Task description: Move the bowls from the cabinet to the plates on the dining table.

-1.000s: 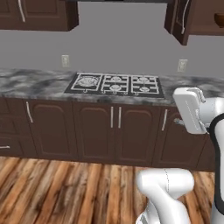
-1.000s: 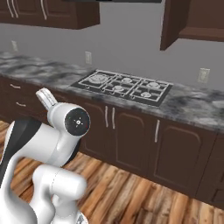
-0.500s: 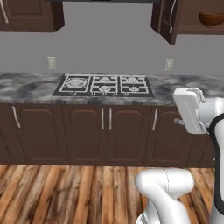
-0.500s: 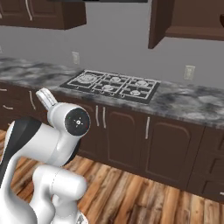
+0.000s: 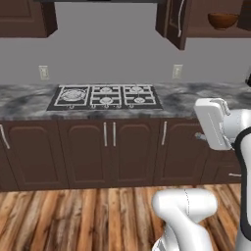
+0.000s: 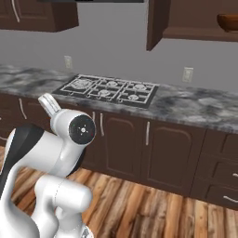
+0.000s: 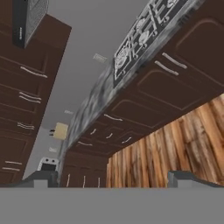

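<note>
A glossy reddish-brown bowl sits on the inner shelf of the dark wall cabinet at the upper right, whose door stands open. The same bowl shows at the right edge of the right base view, inside the cabinet. My gripper is open with nothing between its fingertips; it points sideways along the low cupboards and the floor, far below the bowl. The plates and the dining table are out of view.
A gas hob lies in a grey marbled counter over low brown cupboards. Closed wall cabinets hang at the upper left. Wooden floor runs along the front of the cupboards.
The whole scene has slid leftward in both base views, so the base has moved. The open cabinet and its bowl stand further into the picture. The arm keeps its pose.
</note>
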### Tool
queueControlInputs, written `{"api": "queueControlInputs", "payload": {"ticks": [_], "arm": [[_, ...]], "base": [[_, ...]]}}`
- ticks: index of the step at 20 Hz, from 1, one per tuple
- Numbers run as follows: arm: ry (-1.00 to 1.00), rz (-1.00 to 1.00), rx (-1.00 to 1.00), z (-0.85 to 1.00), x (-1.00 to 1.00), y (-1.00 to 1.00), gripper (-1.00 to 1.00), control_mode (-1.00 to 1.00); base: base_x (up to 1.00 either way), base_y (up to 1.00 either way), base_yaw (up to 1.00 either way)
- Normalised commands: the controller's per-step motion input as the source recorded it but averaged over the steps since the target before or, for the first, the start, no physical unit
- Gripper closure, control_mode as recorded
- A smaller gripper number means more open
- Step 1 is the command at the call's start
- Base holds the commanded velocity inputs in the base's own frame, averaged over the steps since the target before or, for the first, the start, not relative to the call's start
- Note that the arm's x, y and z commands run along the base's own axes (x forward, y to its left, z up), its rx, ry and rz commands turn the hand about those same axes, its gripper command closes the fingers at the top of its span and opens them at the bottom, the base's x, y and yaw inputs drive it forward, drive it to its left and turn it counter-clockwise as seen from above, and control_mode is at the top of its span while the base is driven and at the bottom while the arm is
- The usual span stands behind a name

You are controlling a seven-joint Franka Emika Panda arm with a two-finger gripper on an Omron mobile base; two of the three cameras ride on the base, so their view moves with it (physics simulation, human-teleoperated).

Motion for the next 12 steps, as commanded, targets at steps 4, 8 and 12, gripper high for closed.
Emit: {"api": "queueControlInputs", "payload": {"ticks": [4, 8, 12], "arm": [[0.00, 0.00, 0.00, 0.00, 0.00, 0.00, -1.00, 1.00], [0.00, 0.00, 0.00, 0.00, 0.00, 0.00, -1.00, 1.00], [0.00, 0.00, 0.00, 0.00, 0.00, 0.00, -1.00, 1.00]], "base": [[0.43, -0.11, 0.08], [0.41, -0.22, 0.10], [0.21, -0.52, 0.02]]}}
